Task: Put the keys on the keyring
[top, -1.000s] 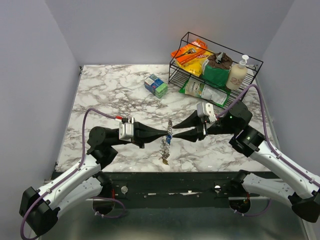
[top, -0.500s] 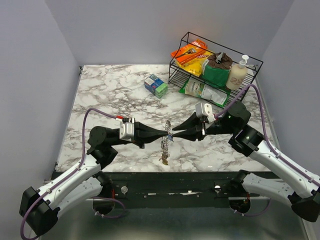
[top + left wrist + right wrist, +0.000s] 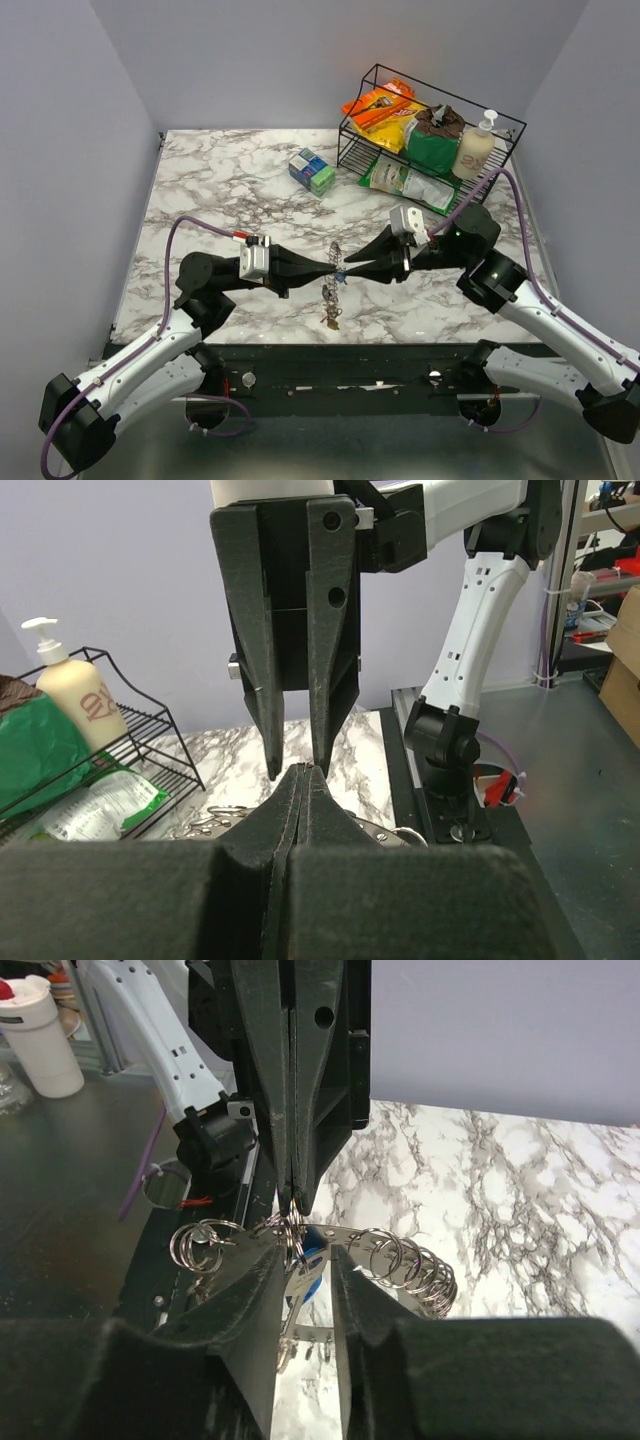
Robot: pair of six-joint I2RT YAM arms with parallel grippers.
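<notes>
Top: left gripper (image 3: 330, 268) and right gripper (image 3: 347, 270) meet tip to tip. The keyring (image 3: 336, 252) is between them, keys (image 3: 328, 302) dangling below.
Left wrist: own jaws pinched together on the keyring wire.
Right wrist: jaws narrow around the blue key (image 3: 310, 1265), not yet gripping it.
Threading step. The next move needs the key's hole fed onto the coil end.
</notes>
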